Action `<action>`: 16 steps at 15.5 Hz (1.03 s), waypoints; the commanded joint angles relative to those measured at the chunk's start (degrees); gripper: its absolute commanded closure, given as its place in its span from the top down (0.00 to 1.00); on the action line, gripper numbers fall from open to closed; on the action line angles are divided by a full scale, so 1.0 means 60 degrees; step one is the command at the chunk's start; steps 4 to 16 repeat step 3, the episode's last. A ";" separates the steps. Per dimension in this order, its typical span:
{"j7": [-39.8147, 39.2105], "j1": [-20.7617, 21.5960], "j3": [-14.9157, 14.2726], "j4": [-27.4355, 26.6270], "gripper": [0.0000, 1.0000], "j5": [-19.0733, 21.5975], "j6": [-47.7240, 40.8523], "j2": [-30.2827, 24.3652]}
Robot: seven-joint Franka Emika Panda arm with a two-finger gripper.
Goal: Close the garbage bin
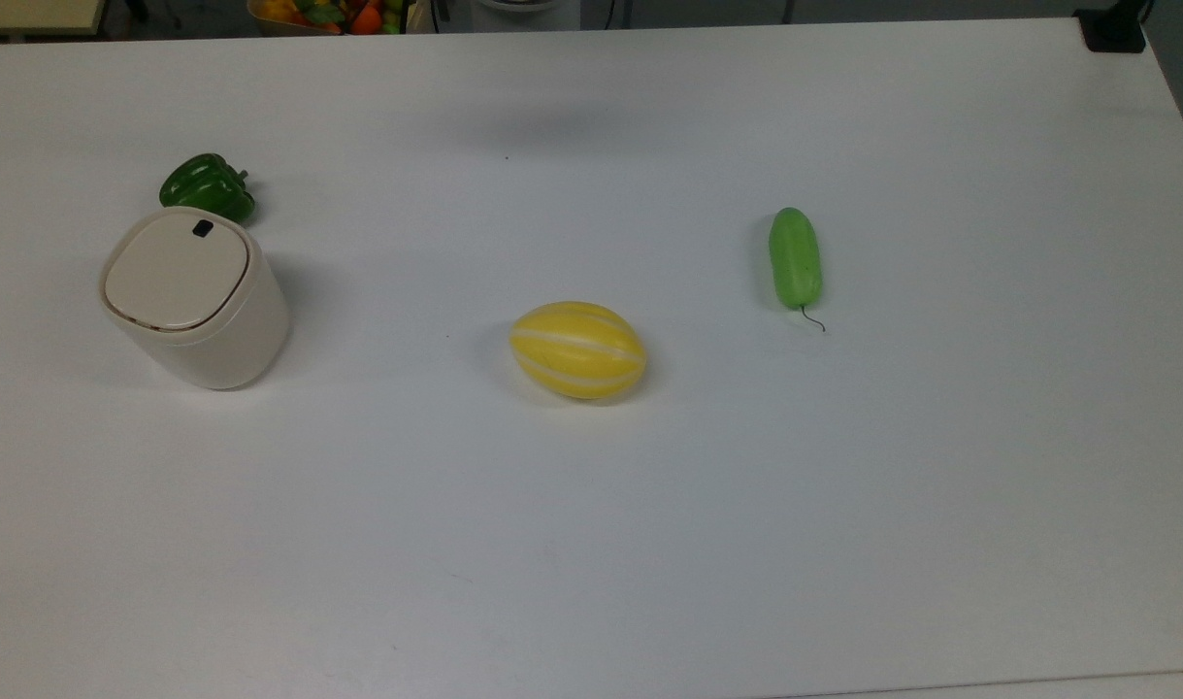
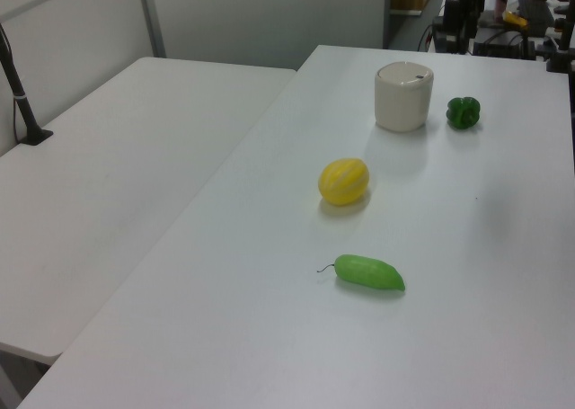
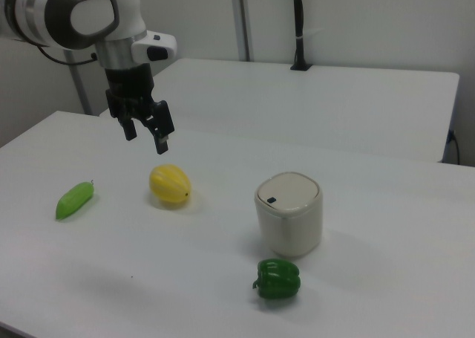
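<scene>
One garbage bin (image 1: 195, 296), lid down, shares the worktop (image 1: 649, 534) with one melon (image 1: 577, 349), one pepper (image 1: 208, 187), one cucumber (image 1: 795, 258). The gripper (image 3: 146, 134) hangs aloft, jaws apart, seemingly empty.

The top view looks straight down on the table (image 1: 843, 544). The left view and right view look along it from opposite ends, both sharing the bin (image 2: 403, 96) and melon (image 3: 170, 186).
</scene>
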 commanded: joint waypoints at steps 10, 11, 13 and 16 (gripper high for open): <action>-0.0057 0.0006 -0.0110 0.0069 1.00 0.0064 -0.0125 -0.0117; -0.0057 0.0006 -0.0110 0.0069 1.00 0.0064 -0.0125 -0.0117; -0.0057 0.0006 -0.0110 0.0069 1.00 0.0064 -0.0125 -0.0117; -0.0057 0.0006 -0.0110 0.0069 1.00 0.0064 -0.0125 -0.0117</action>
